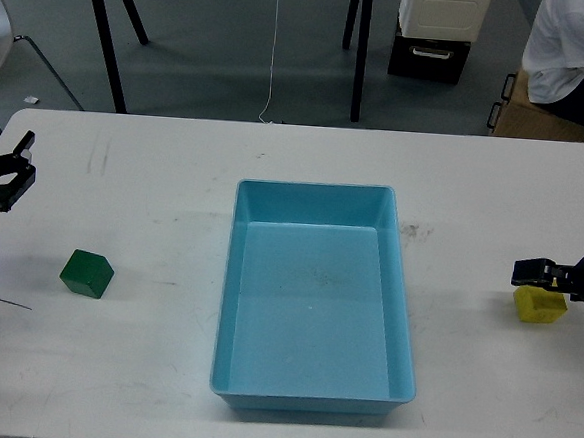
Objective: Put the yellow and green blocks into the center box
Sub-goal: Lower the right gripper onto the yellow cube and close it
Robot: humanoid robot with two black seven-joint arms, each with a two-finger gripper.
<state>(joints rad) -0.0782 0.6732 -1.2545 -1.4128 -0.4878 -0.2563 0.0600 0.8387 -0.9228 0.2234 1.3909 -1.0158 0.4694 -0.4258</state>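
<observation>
The green block point(87, 273) sits on the white table, left of the light blue box point(228, 305) in the middle. The yellow block point(540, 306) sits to the right of the box. My left gripper point(13, 169) is at the table's left edge, beyond the green block and well apart from it, with its fingers spread and empty. My right gripper point(535, 273) comes in from the right edge and hovers over the yellow block's far top edge, partly covering it. It looks dark and side-on, so its fingers cannot be told apart. The box is empty.
The white table point(154, 189) has scuff marks. A thin dark wire point(1, 300) lies near the left edge in front of the green block. Beyond the table are black stand legs point(361, 53), a cabinet point(435, 34) and a seated person point(575, 48).
</observation>
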